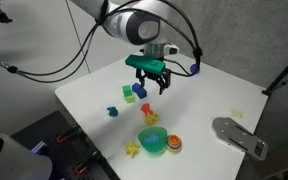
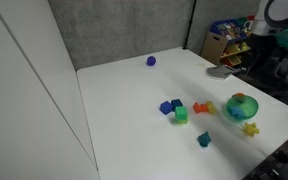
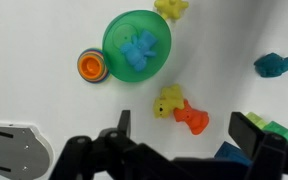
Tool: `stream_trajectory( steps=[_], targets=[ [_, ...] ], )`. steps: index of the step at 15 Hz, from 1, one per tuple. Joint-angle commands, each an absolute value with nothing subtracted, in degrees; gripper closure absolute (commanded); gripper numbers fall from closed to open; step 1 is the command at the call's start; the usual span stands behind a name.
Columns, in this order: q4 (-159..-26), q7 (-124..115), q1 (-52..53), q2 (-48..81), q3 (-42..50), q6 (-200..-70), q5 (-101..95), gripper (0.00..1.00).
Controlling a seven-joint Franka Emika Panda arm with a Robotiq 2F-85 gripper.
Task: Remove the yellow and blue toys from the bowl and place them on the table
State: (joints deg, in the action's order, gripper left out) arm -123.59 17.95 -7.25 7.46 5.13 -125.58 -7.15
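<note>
The green bowl (image 3: 114, 40) holds a blue toy (image 3: 137, 52); the bowl shows in both exterior views (image 1: 144, 146) (image 2: 234, 112). A yellow toy (image 3: 168, 101) lies on the white table (image 1: 209, 100) touching an orange toy (image 3: 192, 118). Another yellow toy (image 3: 170, 8) lies just outside the bowl (image 1: 132, 150). A teal-blue toy (image 3: 275, 65) and a blue block (image 3: 234, 155) lie on the table. My gripper (image 3: 186, 130) is open and empty, high above the yellow and orange pair (image 1: 149, 78).
A round orange-red piece (image 3: 92, 66) touches the bowl's side. A green block (image 3: 282, 130) sits by the blue block. A grey metal plate (image 1: 239, 135) lies at the table edge. A dark blue ball (image 2: 151, 61) rests far off.
</note>
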Motion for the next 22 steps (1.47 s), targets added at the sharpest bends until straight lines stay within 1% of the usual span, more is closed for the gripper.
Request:
stream_trajectory(
  steps=[1,4,8,13,15,16,22],
  targets=[
    [-128.4,14.9,-8.3,3.5,6.8,-127.0,-7.1,0.00],
    [-130.9,12.9,-9.5,4.7,8.7,-130.4,-6.3,0.00],
    [-134.3,11.7,-11.6,7.4,10.5,-139.4,-3.3,0.00],
    [-137.4,14.6,-14.4,11.7,10.2,-148.6,5.0,0.00],
    [-138.1,16.1,-14.9,11.9,9.2,-150.2,7.9,0.00],
    [-137.4,14.0,-14.1,12.2,10.2,-148.5,5.1,0.00],
    [-136.8,13.1,-14.3,14.7,10.5,-150.2,5.3,0.00]
  ],
)
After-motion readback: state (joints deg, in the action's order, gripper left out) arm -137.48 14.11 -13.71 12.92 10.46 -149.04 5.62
